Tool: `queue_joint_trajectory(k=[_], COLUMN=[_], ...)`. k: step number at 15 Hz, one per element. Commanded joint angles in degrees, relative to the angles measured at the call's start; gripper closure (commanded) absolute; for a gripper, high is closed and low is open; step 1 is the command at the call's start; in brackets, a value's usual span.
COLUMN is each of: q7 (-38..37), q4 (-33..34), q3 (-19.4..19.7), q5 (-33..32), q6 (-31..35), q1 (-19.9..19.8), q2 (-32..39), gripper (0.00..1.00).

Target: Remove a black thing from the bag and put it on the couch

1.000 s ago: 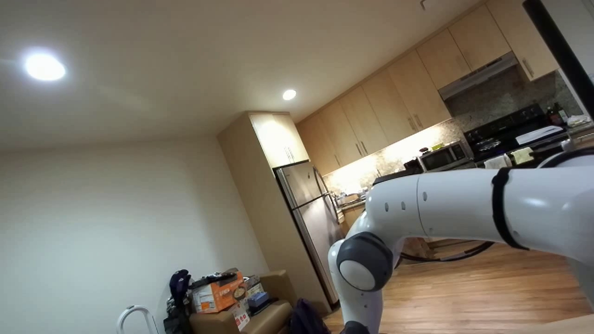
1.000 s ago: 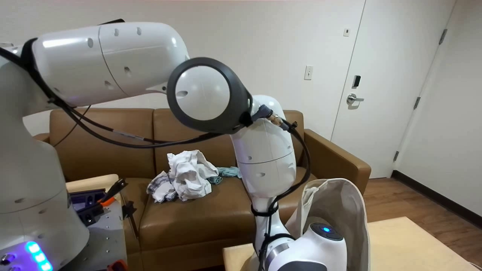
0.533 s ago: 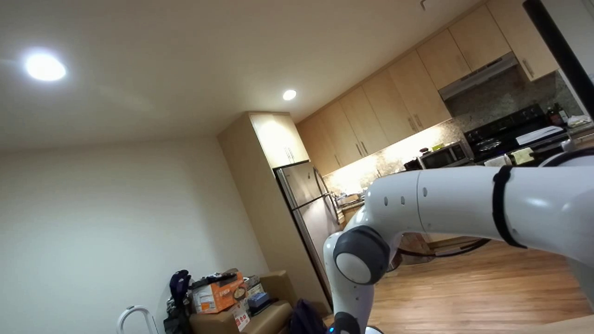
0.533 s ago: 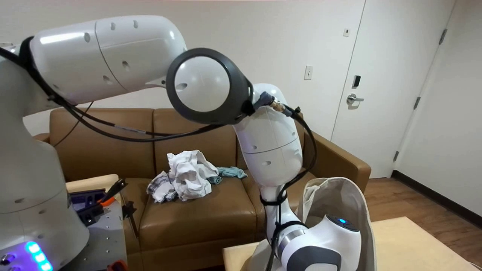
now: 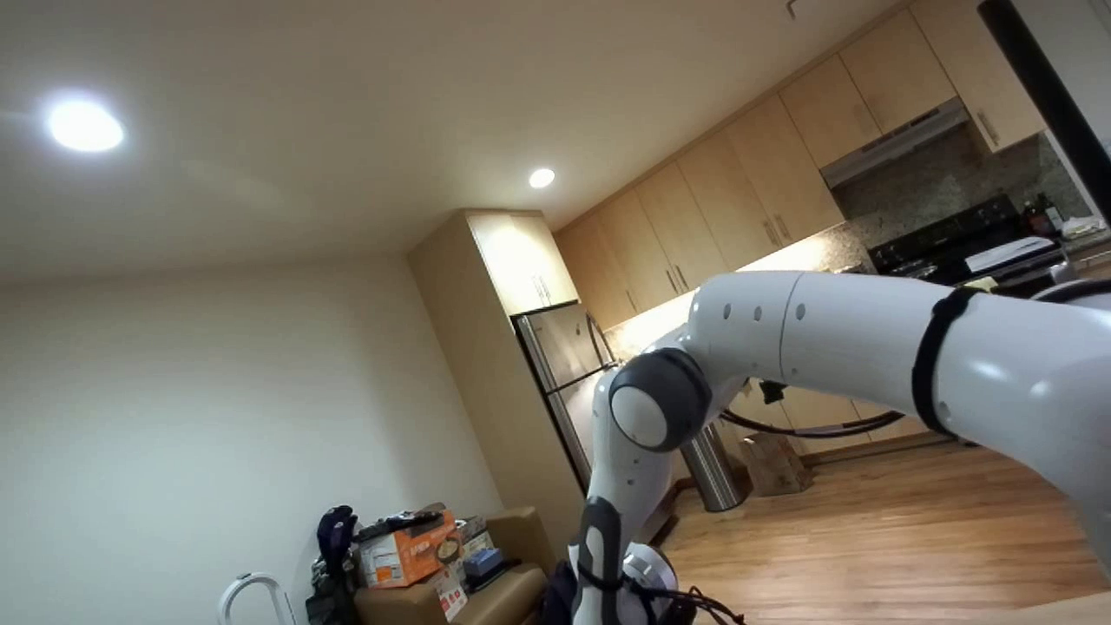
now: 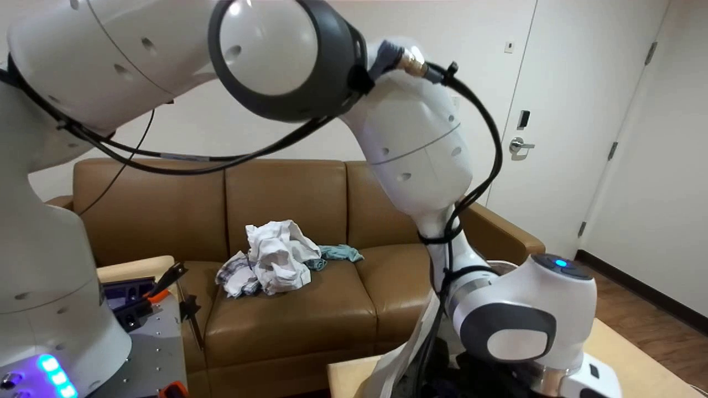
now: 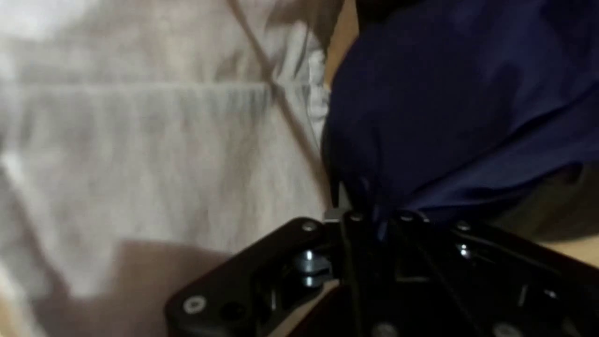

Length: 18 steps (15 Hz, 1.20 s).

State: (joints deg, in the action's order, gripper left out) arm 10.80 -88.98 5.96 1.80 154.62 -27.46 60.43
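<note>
Couch seat (image 6: pixel 301 320) has room beside the cloths (image 6: pixel 279 260), while the bag (image 7: pixel 164 150) walls the gripper (image 7: pixel 380 220) on one side

The cloth (image 7: pixel 449 107) is dark navy, near black, softly creased and gathered to a pinched end. In the wrist view it shows just beside the bag (image 7: pixel 154 164), pale beige fabric with a seam and puckered edge; whether any of the cloth sits inside is unclear. In an exterior view the brown couch (image 6: pixel 293 326) stands behind the bag.
</note>
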Motion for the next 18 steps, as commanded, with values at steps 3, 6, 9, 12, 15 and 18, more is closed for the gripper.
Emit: queue_joint_trajectory(k=[3, 6, 9, 12, 15, 18], q7=[0.8, 0.88, 0.88, 0.87, 0.85, 1.58], q4=[-2.56, -4.54, -5.22, -5.33, -5.88, -5.39], q3=[-2.78, -3.16, -3.18, -3.19, -2.79, -3.23], q5=[3.31, 3.74, 3.75, 3.75, 3.12, 2.51], q6=[0.11, 0.07, 0.3, 0.42, 3.87, 3.46], q1=[-1.94, -2.01, -2.02, -2.02, -0.9, -0.24], q2=[-6.76, -9.41, -9.36, -9.36, -8.28, -6.22], gripper=[0.93, 0.93, 0.93, 0.93, 0.61, 0.42])
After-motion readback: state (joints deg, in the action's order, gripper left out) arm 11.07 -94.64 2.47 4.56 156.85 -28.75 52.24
